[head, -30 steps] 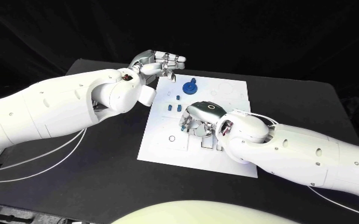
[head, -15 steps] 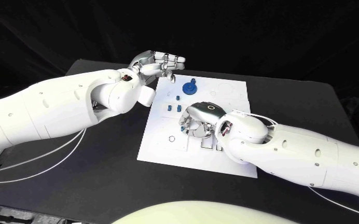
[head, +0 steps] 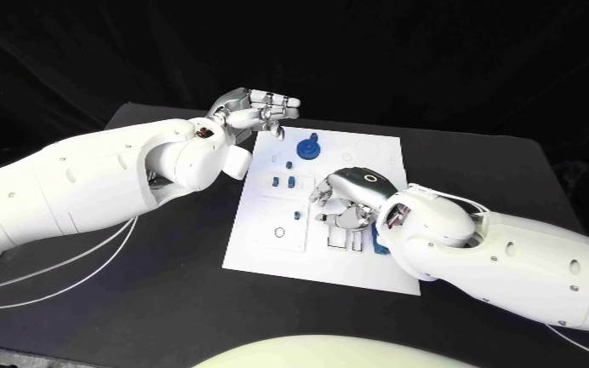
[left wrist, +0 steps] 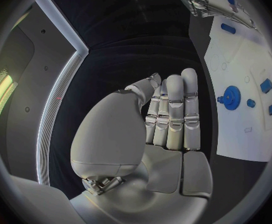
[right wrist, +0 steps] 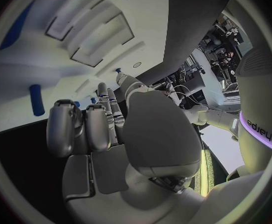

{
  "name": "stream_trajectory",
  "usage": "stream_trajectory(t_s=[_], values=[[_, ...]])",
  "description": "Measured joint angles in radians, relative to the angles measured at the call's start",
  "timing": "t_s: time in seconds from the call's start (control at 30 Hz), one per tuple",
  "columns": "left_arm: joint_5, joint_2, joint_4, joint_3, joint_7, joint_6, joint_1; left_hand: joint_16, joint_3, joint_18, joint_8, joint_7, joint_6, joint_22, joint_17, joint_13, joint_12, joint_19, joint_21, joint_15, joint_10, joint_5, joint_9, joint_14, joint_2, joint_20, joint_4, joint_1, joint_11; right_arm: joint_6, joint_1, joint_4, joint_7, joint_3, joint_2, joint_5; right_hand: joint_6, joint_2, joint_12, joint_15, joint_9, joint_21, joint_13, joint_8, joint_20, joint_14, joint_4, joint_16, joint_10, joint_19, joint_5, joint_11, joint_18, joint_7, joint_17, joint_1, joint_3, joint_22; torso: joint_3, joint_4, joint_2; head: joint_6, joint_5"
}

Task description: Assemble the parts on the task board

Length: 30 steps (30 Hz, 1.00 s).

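The task board (head: pixel 368 151) lies mid-surface, a blue gear (head: pixel 310 145) seated, small blue parts (head: pixel 283 182) loose (assembly looks partly done); right hand (head: pixel 347 202) curls over its middle, grasp unclear; left hand (head: pixel 260 108) hovers empty, fingers together.

1. A black worktop (head: pixel 160 300) is seen, matte, with its far corners in frame.
2. A black cloth backdrop (head: pixel 368 36) is hung behind it, in folds.
3. White cables (head: pixel 61 270) are laid across the worktop's left part.
4. A lit strip (left wrist: pixel 58 99) is seen along a grey wall panel (left wrist: pixel 24 69).
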<state>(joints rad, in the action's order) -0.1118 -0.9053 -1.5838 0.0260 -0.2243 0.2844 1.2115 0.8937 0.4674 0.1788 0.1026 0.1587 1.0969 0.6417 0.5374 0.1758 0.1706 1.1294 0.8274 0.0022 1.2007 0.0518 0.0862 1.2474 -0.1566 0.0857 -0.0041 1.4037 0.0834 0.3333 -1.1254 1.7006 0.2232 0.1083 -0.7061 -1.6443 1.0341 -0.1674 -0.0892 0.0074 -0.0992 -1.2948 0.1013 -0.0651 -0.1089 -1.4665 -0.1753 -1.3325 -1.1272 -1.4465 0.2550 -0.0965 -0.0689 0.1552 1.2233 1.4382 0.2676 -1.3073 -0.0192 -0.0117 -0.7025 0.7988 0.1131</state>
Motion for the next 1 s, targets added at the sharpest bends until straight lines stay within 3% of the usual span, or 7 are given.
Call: stream_trajectory(t_s=[0.17, 0.33, 0.67, 1.0], values=[[0.0, -0.004, 0.0, 0.0, 0.0, -0.001, 0.0, 0.0, 0.0, 0.0, 0.0, 0.0, 0.0, 0.0, -0.001, 0.0, 0.007, 0.0, 0.0, 0.0, 0.0, 0.0, 0.0, 0.0, 0.0, 0.0, 0.0, 0.0, 0.0, -0.001, -0.047, 0.029, 0.006, -0.009, -0.074, 0.001, 0.003, -0.01, -0.005, 0.0, 0.0, 0.0, 0.001, 0.0, 0.0, 0.0, 0.003, 0.0, 0.01, 0.0, -0.004, 0.005, 0.0, -0.003, -0.001, -0.01, -0.011, -0.001, 0.0, -0.0035, 0.001, -0.007, -0.01], [0.0, -0.003, 0.001, -0.001, 0.001, -0.002, 0.0, 0.0, 0.0, 0.0, 0.0, 0.0, 0.0, 0.0, -0.001, 0.0, 0.008, 0.0, 0.0, 0.0, 0.0, 0.0, 0.0, 0.0, 0.0, 0.0, 0.0, 0.0, 0.0, -0.014, -0.085, 0.013, 0.005, -0.013, -0.115, 0.002, 0.014, -0.016, -0.005, 0.0, 0.0, 0.033, 0.001, -0.002, -0.005, 0.0, 0.017, 0.0, 0.054, 0.006, 0.024, 0.003, 0.0, -0.014, -0.011, -0.016, -0.036, -0.001, -0.0012, -0.0065, 0.003, -0.014, -0.02], [0.0, -0.003, 0.001, -0.002, 0.001, -0.006, 0.0, 0.0, 0.0, 0.0, 0.0, 0.0, 0.0, 0.0, -0.001, 0.0, 0.008, 0.0, 0.0, 0.0, 0.0, 0.0, 0.0, 0.0, 0.0, 0.0, 0.0, 0.0, 0.0, -0.059, -0.094, -0.044, -0.007, -0.012, -0.114, -0.014, 0.011, -0.016, -0.014, 0.0, 0.0, 0.047, 0.001, -0.004, -0.005, 0.0, 0.027, 0.0, 0.072, 0.013, 0.037, -0.004, 0.0, -0.027, -0.02, -0.016, -0.051, -0.001, -0.001, -0.0058, 0.002, -0.02, -0.028], [0.0, -0.003, 0.001, -0.003, 0.002, -0.009, 0.0, 0.0, 0.0, 0.0, 0.0, 0.0, 0.0, 0.0, -0.001, 0.0, 0.008, 0.0, 0.0, 0.0, 0.0, 0.0, 0.0, 0.0, 0.0, 0.0, 0.0, 0.0, 0.0, -0.102, -0.088, -0.078, -0.014, -0.009, -0.088, -0.029, 0.013, -0.005, -0.035, 0.0, 0.0, 0.052, 0.004, -0.004, -0.005, 0.0, 0.03, 0.0, 0.071, 0.013, 0.037, -0.003, 0.0, -0.031, -0.02, -0.011, -0.055, -0.001, -0.0018, -0.0054, 0.002, -0.014, -0.03]])
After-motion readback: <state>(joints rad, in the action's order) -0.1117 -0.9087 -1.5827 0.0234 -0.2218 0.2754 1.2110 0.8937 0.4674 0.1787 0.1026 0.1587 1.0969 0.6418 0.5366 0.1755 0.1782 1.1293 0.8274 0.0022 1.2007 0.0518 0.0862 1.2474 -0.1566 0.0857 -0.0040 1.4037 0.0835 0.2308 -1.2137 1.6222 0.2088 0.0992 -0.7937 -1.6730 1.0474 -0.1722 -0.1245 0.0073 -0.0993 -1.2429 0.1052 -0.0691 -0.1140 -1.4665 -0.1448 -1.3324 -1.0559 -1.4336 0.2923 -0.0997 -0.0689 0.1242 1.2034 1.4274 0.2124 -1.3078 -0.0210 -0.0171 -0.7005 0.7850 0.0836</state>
